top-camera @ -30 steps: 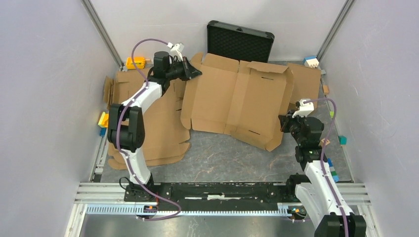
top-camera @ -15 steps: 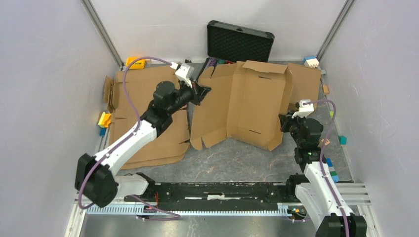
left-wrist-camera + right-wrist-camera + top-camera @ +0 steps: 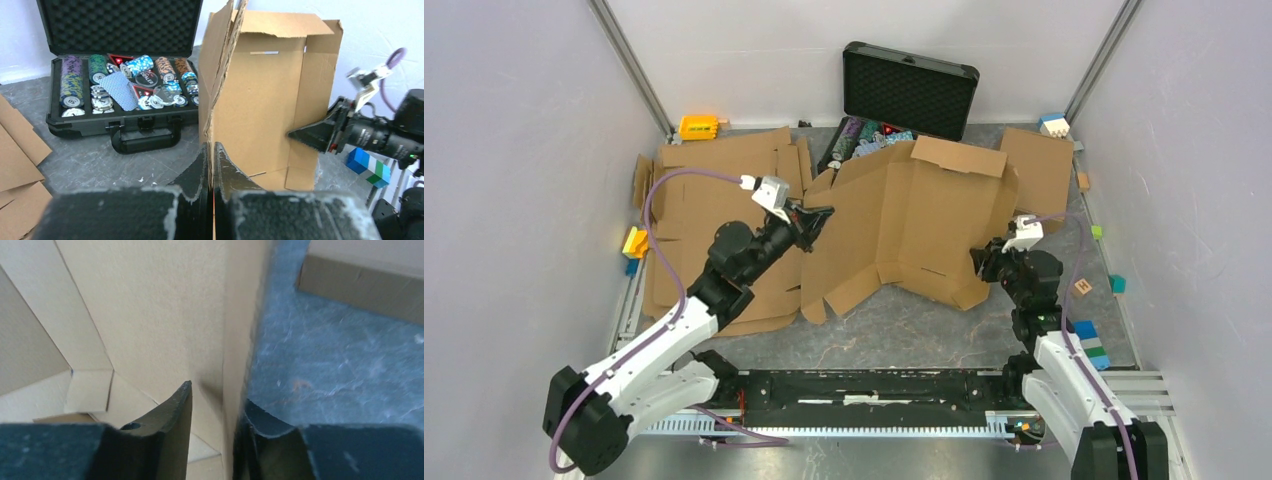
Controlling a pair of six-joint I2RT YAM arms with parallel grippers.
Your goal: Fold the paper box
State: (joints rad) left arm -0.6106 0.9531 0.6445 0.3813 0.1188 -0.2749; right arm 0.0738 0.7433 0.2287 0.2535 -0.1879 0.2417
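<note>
The paper box [image 3: 924,210] is a brown cardboard blank at the table's middle, partly raised, with its left panel tilted up. My left gripper [image 3: 819,215] is shut on the edge of that left panel; in the left wrist view the panel [image 3: 260,90] rises from between my closed fingers [image 3: 211,150]. My right gripper [image 3: 979,262] is at the box's near right edge. In the right wrist view its jaws [image 3: 215,400] stand apart astride a side flap [image 3: 150,315], with a gap on the left.
An open black case [image 3: 911,80] with colourful chips [image 3: 125,85] stands behind the box. Flat cardboard sheets [image 3: 714,200] lie at the left and one [image 3: 1036,165] at the back right. Coloured blocks [image 3: 1089,345] sit by the right wall, a yellow one [image 3: 696,127] at back left.
My left arm swung from the far back toward the near middle, pulling the box's left panel up and inward. The chips in the case came into view. My right gripper shifted slightly left.
</note>
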